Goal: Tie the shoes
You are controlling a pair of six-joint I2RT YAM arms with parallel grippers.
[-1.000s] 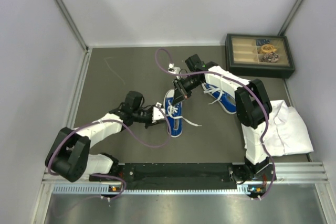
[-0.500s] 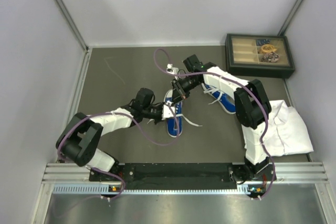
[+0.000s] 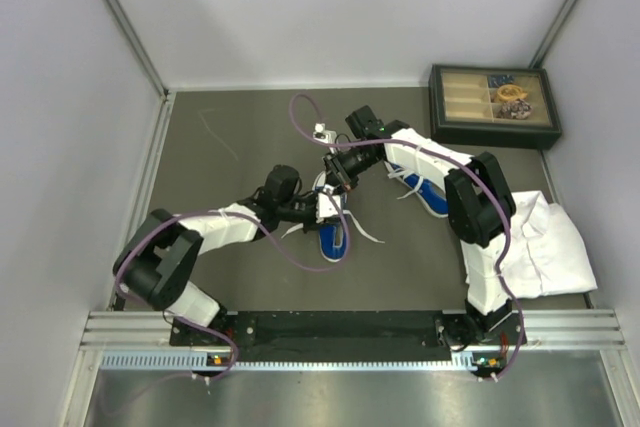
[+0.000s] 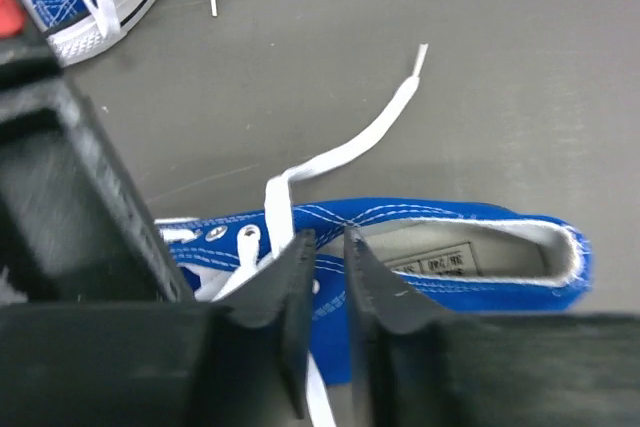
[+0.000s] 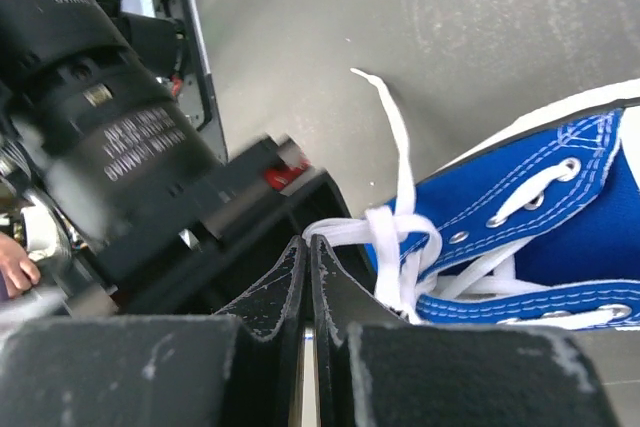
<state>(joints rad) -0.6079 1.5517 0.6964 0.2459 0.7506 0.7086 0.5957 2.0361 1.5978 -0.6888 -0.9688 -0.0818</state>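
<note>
Top view: one shoe (image 3: pixel 336 238) lies mid tabletop (image 3: pixel 230 147), the other shoe (image 3: pixel 428 194) right of centre. The right hand (image 5: pixel 307 240) is shut on a lace (image 5: pixel 342 230). The left hand (image 4: pixel 329 239) is open a crack over the shoe.

Soft, even light from above fills the overhead view, leaving faint shadows on the dark grey matte worktop (image 3: pixel 220 147). Both wrist views blur close up: the black right pincer (image 5: pixel 307 243) looks soft, the white flat lace (image 5: pixel 398 137) slightly overbright.
</note>
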